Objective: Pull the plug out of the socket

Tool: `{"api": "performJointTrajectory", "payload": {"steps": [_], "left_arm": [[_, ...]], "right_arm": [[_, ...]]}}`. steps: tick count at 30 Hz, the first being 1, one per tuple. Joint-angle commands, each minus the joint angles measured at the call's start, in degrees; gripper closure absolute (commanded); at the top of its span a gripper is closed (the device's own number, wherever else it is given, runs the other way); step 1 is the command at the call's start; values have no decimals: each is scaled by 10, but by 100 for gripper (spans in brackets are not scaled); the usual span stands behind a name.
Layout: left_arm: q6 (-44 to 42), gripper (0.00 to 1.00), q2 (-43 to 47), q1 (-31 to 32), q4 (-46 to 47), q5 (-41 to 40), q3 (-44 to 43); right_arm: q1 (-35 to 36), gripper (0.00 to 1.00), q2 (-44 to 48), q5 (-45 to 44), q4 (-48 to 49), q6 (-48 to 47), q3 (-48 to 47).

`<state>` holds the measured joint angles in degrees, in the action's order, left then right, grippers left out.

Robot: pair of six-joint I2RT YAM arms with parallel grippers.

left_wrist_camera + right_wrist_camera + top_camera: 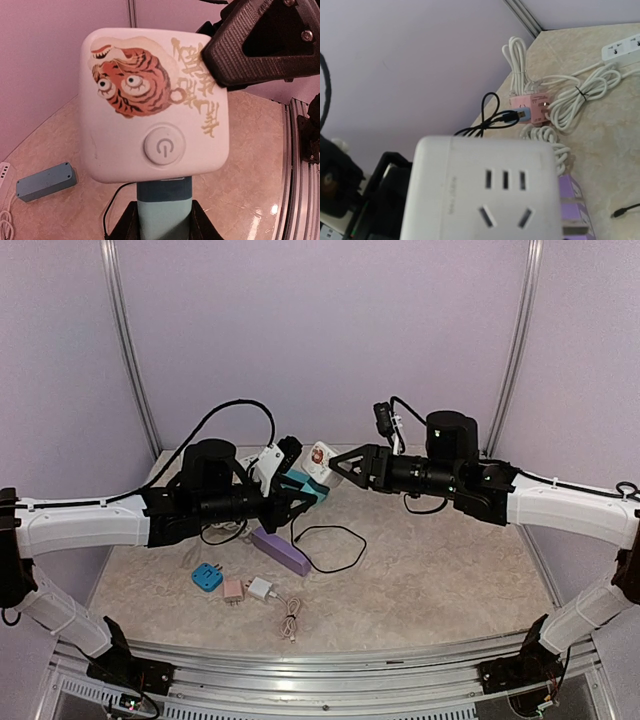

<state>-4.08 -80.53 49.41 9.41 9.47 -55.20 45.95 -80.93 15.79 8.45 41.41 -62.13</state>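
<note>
- Top external: the left gripper (298, 492) clenches the teal plug (303, 483), aloft at mid-scene. The plug is seated in the white socket cube (318, 457), held by the right gripper (342, 468).
- Left wrist: the plug's long axis runs up-frame into the cube. Pull straight back along it, with no twisting.
- Right wrist: 1 outlet face of the cube looks at the camera. Brace the cube firmly.

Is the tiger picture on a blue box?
No, the tiger is printed on the white socket cube, just above its round power button.
</note>
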Motion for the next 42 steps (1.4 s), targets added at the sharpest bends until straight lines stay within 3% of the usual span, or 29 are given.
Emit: {"api": "performJointTrajectory", "payload": {"steps": [1, 14, 19, 31, 42], "left_arm": [[29, 100, 21, -17, -28, 6, 11], [29, 100, 23, -15, -33, 7, 3], [29, 100, 25, -16, -35, 5, 4], [24, 100, 34, -24, -48, 16, 40], [9, 100, 40, -16, -82, -11, 47]], "right_arm": [[-42, 100, 13, -153, -79, -91, -7], [-42, 100, -26, -226, -189, -132, -38], [-42, 100, -19, -222, -169, -125, -26], [-83, 100, 52, -57, -27, -49, 20], [-88, 100, 66, -86, -57, -85, 8]]}}
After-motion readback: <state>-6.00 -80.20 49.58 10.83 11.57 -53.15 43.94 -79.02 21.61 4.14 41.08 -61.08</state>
